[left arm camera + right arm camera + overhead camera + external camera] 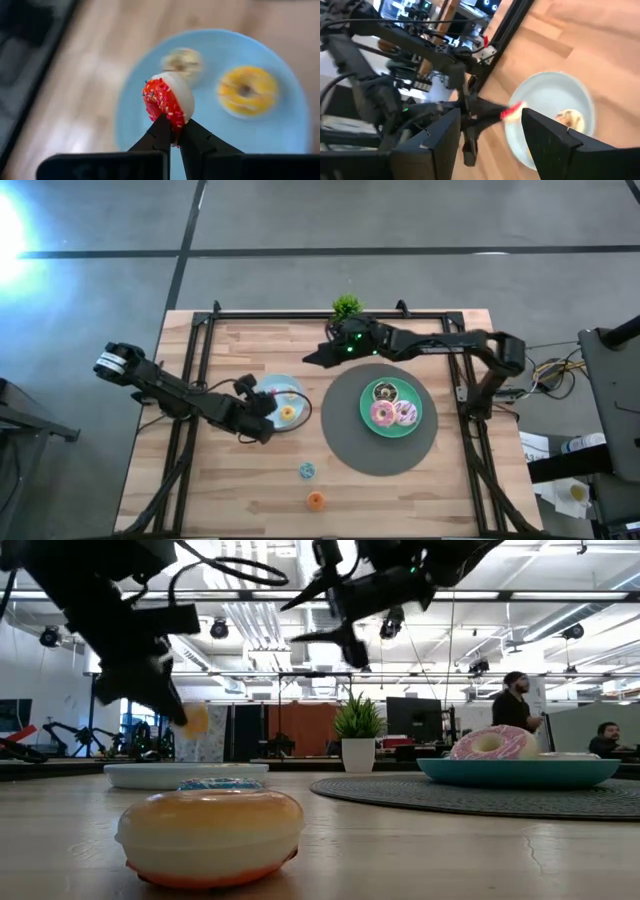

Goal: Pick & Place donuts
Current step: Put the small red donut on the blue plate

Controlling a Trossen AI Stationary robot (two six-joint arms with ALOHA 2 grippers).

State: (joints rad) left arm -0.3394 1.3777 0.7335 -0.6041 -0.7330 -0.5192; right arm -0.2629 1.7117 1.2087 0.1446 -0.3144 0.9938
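Wood-grain table [400, 500], glossy orange donut [210, 835], matt grey mat [345, 442].

Wooden bench [240, 490] sitting on a grey concrete floor [400, 215] with dark lines running across it. Potted green plant [358, 735] standing at the bench's far edge. Beyond the plant: monitors [414, 720] dark, ceiling lights [260, 640] shining overhead. Right of the plant, one person standing [516, 700], another sitting [605, 738].
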